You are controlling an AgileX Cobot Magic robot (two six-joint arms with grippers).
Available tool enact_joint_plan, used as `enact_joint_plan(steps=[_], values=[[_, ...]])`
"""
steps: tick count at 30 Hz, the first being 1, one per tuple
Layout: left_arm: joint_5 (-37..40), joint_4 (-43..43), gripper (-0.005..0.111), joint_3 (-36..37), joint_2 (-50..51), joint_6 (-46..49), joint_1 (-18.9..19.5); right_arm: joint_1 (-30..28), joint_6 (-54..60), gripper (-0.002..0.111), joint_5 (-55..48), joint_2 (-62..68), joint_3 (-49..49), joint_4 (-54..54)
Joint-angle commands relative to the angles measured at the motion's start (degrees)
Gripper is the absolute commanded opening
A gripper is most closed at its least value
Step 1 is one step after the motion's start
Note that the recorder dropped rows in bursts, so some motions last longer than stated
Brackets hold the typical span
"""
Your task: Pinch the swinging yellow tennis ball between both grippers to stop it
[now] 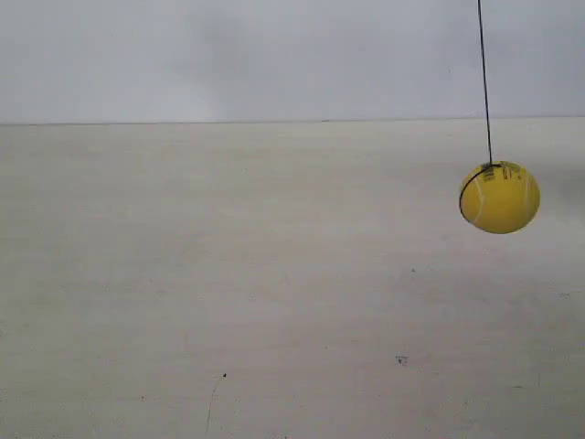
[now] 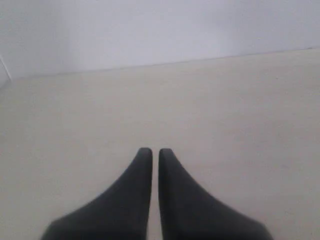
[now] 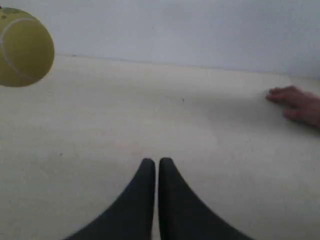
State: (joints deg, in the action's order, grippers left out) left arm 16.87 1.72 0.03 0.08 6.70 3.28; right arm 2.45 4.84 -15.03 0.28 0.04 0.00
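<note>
The yellow tennis ball (image 1: 499, 197) hangs on a thin black string (image 1: 483, 82) at the right of the exterior view, above the pale table. The right wrist view also catches the ball (image 3: 22, 46), far from my right gripper (image 3: 157, 163), whose black jaws are shut with nothing between them. My left gripper (image 2: 155, 153) is shut too, with only a thin slit between its tips and bare table beyond it. The ball does not show in the left wrist view. Neither gripper appears in the exterior view.
A person's hand (image 3: 297, 104) rests on the table near its far edge in the right wrist view. The pale tabletop (image 1: 274, 293) meets a light grey wall (image 1: 228, 55) behind it.
</note>
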Motion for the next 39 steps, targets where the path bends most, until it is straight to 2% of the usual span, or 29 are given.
enact_joint_plan(steps=[1,5,8,11,13,16,20,23,26,29,32,39], values=[[-11.62,2.34,0.005,-0.03,-0.08,2.30,0.12,-0.03,2.70,0.000,11.17,-0.28,-0.04,-0.39],[-23.26,-8.45,0.005,-0.03,-0.08,-10.38,0.12,-0.03,-0.94,0.000,20.43,-0.28,-0.04,-0.37],[-33.42,-8.82,0.005,-0.03,-0.08,-19.06,0.12,-0.03,-6.47,0.000,31.54,-0.28,-0.04,0.31],[-37.02,-7.64,0.005,-0.03,-0.08,-30.94,0.12,-0.03,-19.42,0.000,36.16,-0.28,-0.04,0.32],[-38.45,1.12,0.005,-0.03,-0.08,-37.57,0.12,-0.03,-27.12,0.000,38.21,-0.28,-0.04,0.00],[-43.53,18.93,0.005,-2.30,1.46,-49.55,0.12,-0.03,-28.30,0.000,39.36,-0.28,-0.12,-2.35],[-51.07,36.01,0.005,-7.35,9.88,-61.56,0.12,-0.03,-32.95,0.000,39.01,2.75,-4.27,-7.07],[-58.46,49.67,0.005,-10.93,19.18,-66.29,0.12,-0.03,-43.06,0.000,39.20,8.73,-7.47,-20.94],[-71.40,58.24,0.005,-12.64,30.80,-66.28,0.12,-0.03,-57.11,0.000,44.49,16.16,-9.05,-39.97],[-80.79,59.79,0.005,-12.90,41.43,-61.29,0.12,-0.03,-63.26,0.000,51.86,25.95,-9.88,-52.88],[-86.24,59.55,0.005,-12.90,51.67,-54.35,0.12,-0.03,-61.52,0.000,57.33,36.79,-10.72,-55.09],[-86.83,58.48,0.005,-13.55,69.16,-42.46,0.01,-0.03,-52.03,0.000,68.59,59.46,-13.38,-54.94]])
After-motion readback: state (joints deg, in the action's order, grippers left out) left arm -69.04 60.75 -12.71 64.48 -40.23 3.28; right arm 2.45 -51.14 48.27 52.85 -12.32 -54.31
